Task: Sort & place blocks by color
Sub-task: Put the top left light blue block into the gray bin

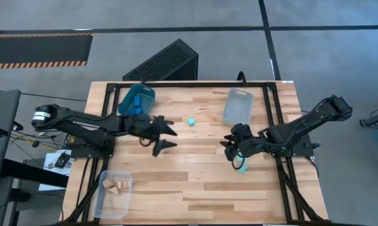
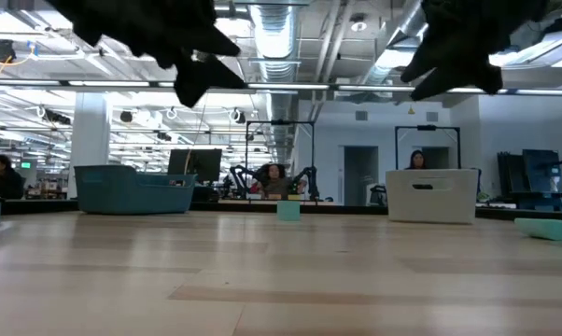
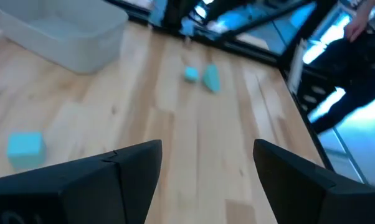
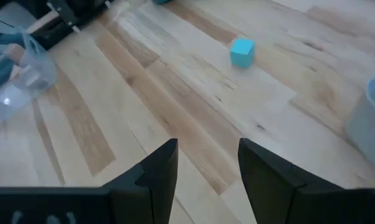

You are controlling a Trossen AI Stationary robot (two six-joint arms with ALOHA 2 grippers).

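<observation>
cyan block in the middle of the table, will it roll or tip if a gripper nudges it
Probably neither. The cyan block looks like a squat cube sitting flat on the wooden table, so a nudge would likely slide it. Its flat faces should suit the jaws. It looks rigid and, being small, probably light, so a hard push could send it skidding.

The surface (image 1: 195,182) is pale blond wood in long planks with darker streaks, framed in black. A light cyan block (image 1: 191,122) lies near its middle. The teal bin (image 1: 137,99) holds darker blue blocks (image 1: 136,108). 1 clear bin (image 1: 238,105) looks frosty white; another clear bin (image 1: 113,193) holds tan wooden blocks (image 1: 113,185). Both arms are black. The floor is grey, with an orange-and-black striped strip (image 1: 38,49).
</observation>
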